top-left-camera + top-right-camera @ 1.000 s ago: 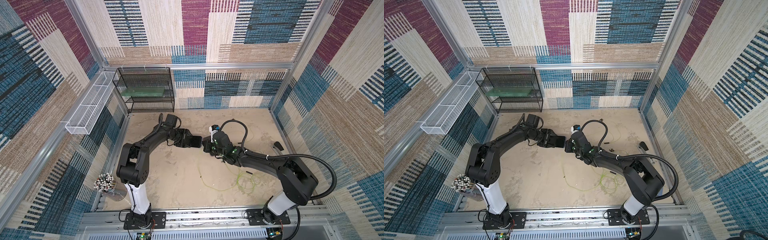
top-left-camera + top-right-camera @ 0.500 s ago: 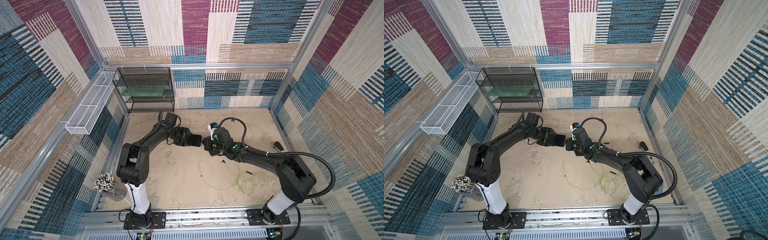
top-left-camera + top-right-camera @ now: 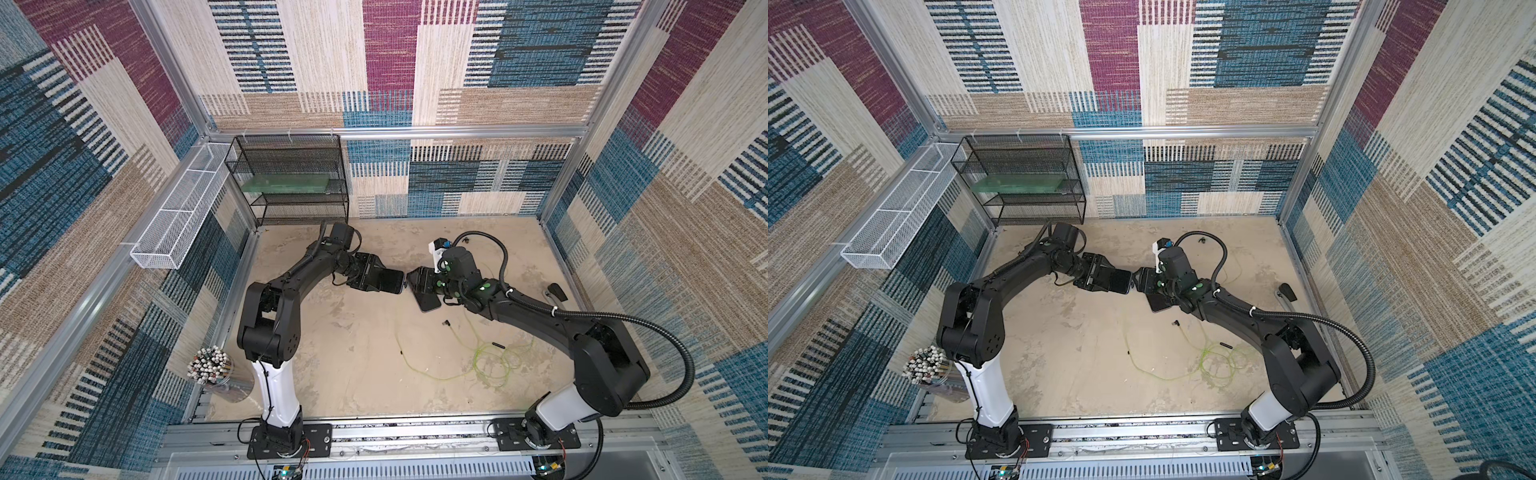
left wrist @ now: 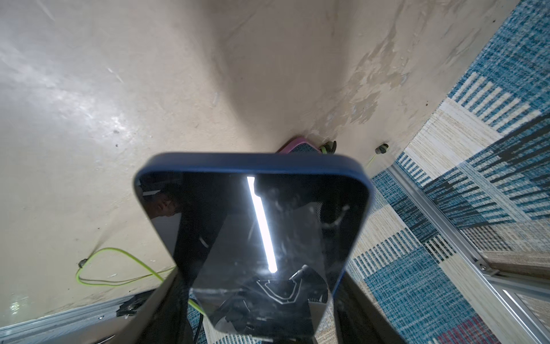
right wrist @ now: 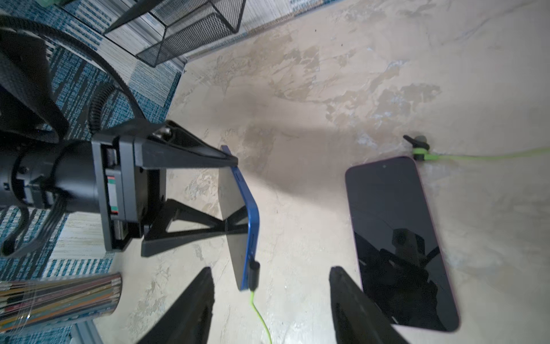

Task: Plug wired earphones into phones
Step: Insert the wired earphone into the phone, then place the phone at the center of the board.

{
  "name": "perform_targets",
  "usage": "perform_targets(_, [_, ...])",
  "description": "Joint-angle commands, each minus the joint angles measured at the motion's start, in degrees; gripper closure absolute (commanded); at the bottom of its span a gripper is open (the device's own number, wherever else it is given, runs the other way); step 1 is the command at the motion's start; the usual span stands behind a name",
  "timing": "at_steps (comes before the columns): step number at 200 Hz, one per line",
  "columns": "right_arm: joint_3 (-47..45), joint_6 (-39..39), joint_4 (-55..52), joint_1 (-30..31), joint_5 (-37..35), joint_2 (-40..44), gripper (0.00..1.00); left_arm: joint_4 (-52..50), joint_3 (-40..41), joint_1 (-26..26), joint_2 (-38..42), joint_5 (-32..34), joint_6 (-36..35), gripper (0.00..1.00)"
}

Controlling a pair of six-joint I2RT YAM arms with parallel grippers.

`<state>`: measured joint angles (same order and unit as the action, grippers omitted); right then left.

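"What's the pale sheet under everything?"

"The table [image 3: 340, 365]. It's matte beige, mottled with lighter scuffs."

"And the grippers?"

"The left gripper [image 5: 235, 193] is clamped on a blue-rimmed phone [image 4: 253, 226], with a black finger on either side. It holds the phone clear of the table, and the glossy screen mirrors a strip of light. The right gripper [image 5: 269, 271] stands wide, its two black wedge-shaped fingers well apart and pinching nothing."

"The other phone?"

"A pink-edged phone [image 5: 395, 238] lies flat on the table, dark screen up, just beside one right finger."

"The earphones?"

"Thin yellow-green earphone cable [image 3: 480, 351] lies in loose loops on the table near the right arm. One strand ends in a small black plug [image 5: 254, 272], seated in the blue edge that faces the right gripper. It sits between those fingers and seems to touch neither. A black-and-green earphone piece [image 5: 418, 147] rests at the pink-edged phone's far corner."
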<state>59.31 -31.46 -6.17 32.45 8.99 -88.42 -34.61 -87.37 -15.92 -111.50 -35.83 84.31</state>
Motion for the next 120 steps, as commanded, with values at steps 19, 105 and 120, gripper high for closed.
perform_targets(19, [5.05, 4.35, -21.9, -5.49, -4.74, -1.41, 0.23, -14.74, -9.8, 3.72, -6.21, 7.94, -20.98, 1.0])
perform_targets(105, [7.32, 9.38, -43.32, -7.92, -6.03, -5.39, 0.4, -31.48, -21.78, 4.5, -15.39, 21.81, -45.0, 0.9])
perform_targets(120, [5.77, 10.27, -42.78, -6.78, -5.43, -5.33, 0.56, -31.48, -21.37, 4.5, -16.08, 21.73, -45.68, 0.86])
